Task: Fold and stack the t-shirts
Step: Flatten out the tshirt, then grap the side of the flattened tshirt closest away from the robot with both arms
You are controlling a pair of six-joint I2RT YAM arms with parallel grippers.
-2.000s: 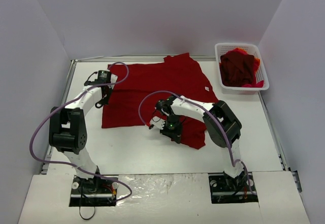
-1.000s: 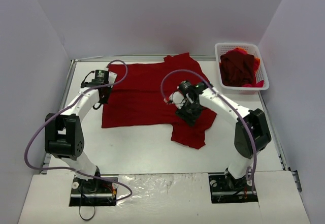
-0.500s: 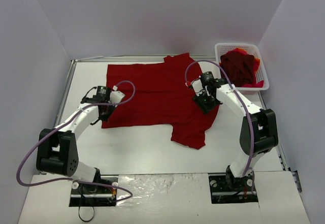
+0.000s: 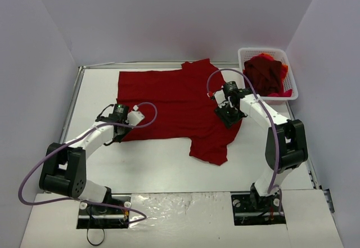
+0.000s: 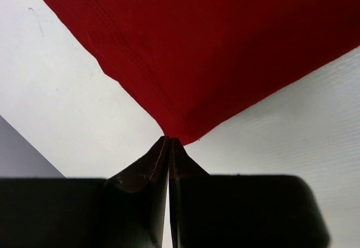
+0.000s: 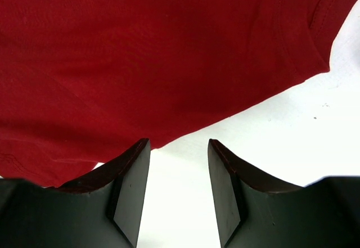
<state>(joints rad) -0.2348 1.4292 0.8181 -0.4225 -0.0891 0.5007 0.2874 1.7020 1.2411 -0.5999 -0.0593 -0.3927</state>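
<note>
One dark red t-shirt (image 4: pixel 169 102) lies spread on the white table, a sleeve flopped toward the near side. My left gripper (image 4: pixel 119 134) is shut at the shirt's near-left corner. In the left wrist view that corner of the t-shirt (image 5: pixel 225 51) comes to a point right at the shut fingertips of the left gripper (image 5: pixel 169 139). My right gripper (image 4: pixel 225 117) hovers open at the shirt's right side. In the right wrist view bare table shows between the fingers of the right gripper (image 6: pixel 179 149), and the edge of the t-shirt (image 6: pixel 140 51) lies just ahead.
A white mesh basket (image 4: pixel 291 73) stands at the back right, holding more dark red t-shirts (image 4: pixel 263 75) and a bit of red-orange cloth. Walls close in the table on three sides. Purple cables loop off both arms.
The left gripper has slid toward the near side along the shirt's left edge to its near-left corner, which has shifted slightly inward. The right gripper has swung from the shirt's middle to its right side.
</note>
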